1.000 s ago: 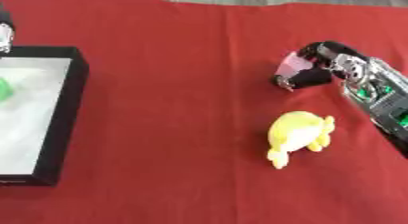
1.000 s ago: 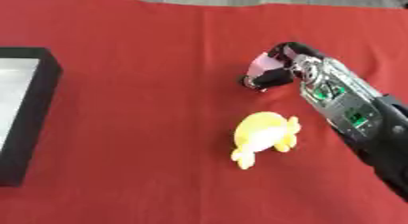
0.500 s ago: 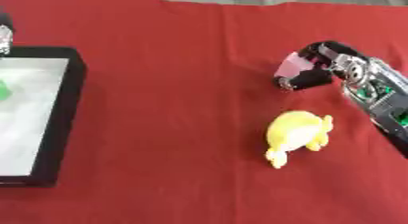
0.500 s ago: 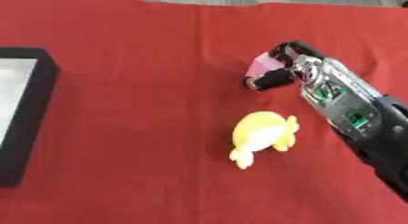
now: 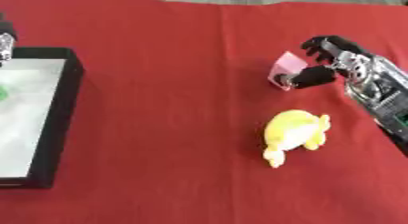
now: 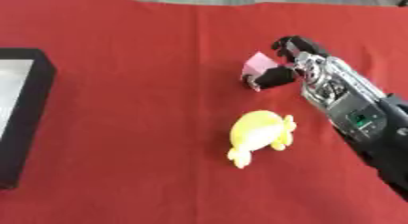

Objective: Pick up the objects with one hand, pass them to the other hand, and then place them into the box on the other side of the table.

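On the red surface [image 5: 159,59], left eye view: right hand [image 5: 339,63] enters from the right edge, forearm running down toward the lower right corner. Its fingers [image 5: 323,44] are held open, clear of a small pink object [image 5: 285,66], thumb pressed against the object's lower right side, so the object is not pinched between them. Pink object sits tilted; whether its lower end touches the cloth, cannot tell. Yellow soft toy [image 5: 296,133] lies on the cloth below the hand, just beside the forearm, apart from the pink object. Black-walled box [image 5: 60,123] with a pale floor occupies the left edge; a green item [image 5: 3,94] shows inside it at the frame's border, shape not clear. Part of the left hand [image 5: 6,38] shows at the upper left, above the box's far wall; finger posture cannot be read.

Right eye view: same open hand seen slightly shifted. Right hand [image 6: 299,59] has its dark fingers [image 6: 288,42] held apart from the pink object [image 6: 259,63], thumb against it from below right. Yellow soft toy [image 6: 259,134] lies below, narrow end pointing toward the lower left. Only the near right wall and a strip of the floor of the box [image 6: 28,109] show at the left edge. Left hand is outside this view.
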Controlling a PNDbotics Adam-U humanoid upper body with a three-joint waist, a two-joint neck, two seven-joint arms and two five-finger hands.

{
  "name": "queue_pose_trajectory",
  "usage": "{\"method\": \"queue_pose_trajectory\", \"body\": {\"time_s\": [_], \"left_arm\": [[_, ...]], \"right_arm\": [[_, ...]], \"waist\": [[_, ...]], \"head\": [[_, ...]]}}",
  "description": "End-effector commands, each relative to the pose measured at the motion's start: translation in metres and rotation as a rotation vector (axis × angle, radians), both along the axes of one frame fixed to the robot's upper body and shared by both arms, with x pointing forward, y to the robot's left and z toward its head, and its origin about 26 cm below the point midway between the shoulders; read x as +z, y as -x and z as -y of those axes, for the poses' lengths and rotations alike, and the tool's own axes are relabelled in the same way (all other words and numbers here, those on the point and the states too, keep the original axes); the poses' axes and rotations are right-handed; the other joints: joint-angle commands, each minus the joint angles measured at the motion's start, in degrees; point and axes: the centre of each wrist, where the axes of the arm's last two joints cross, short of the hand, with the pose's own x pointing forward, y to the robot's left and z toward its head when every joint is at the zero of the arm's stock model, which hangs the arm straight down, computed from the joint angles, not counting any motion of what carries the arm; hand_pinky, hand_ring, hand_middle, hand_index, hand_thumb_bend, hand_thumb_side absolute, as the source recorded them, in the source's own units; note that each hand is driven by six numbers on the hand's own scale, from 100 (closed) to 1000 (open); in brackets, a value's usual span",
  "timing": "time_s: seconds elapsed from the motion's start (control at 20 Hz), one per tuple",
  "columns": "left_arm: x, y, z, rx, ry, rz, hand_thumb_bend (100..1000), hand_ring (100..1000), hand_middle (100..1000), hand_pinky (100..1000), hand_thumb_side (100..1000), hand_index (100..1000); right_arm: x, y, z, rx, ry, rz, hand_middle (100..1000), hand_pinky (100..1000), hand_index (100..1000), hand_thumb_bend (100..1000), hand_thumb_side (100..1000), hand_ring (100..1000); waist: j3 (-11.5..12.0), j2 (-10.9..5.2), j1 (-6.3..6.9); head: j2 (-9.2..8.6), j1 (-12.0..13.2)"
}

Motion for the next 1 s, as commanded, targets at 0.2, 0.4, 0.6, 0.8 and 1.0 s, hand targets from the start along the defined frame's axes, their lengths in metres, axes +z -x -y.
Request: {"method": "queue_pose_trajectory", "body": {"time_s": [0.2, 0.4, 0.6, 0.8, 1.0], "left_arm": [[0.0081, 0.0008, -0.0029, 0.009, -0.026, 0.016, 100, 655, 619, 827, 309, 672], [0.0082, 0.001, -0.0023, 0.006, -0.028, 0.015, 100, 655, 618, 826, 305, 671], [0.0079, 0.0007, -0.0026, 0.009, -0.027, 0.015, 100, 655, 617, 827, 301, 669], [0.0079, 0.0006, -0.0024, 0.01, -0.025, 0.016, 100, 655, 616, 827, 297, 668], [0.0079, 0.0006, -0.0024, 0.01, -0.023, 0.019, 100, 655, 616, 828, 295, 667]], "right_arm": [[0.0087, -0.0005, 0.0096, -0.032, 0.022, 0.01, 818, 905, 900, 501, 403, 862], [0.0055, -0.0042, 0.0134, -0.043, 0.014, -0.019, 819, 904, 897, 505, 416, 863], [0.005, -0.0056, 0.0143, -0.034, -0.008, -0.044, 821, 901, 894, 512, 425, 863], [0.0035, -0.0065, 0.0144, -0.028, -0.028, -0.063, 818, 898, 888, 510, 426, 861], [0.0026, -0.008, 0.0159, -0.034, -0.043, -0.064, 817, 896, 886, 506, 420, 861]], "waist": [[-0.12, -0.35, 0.28], [0.09, -0.21, 0.24], [0.31, -0.07, 0.2], [0.5, 0.08, 0.19], [0.79, 0.26, 0.17]], "head": [[-0.42, -0.07], [-0.64, -0.17], [-0.79, -0.4], [-0.97, -0.6], [-1.06, -0.78]]}}
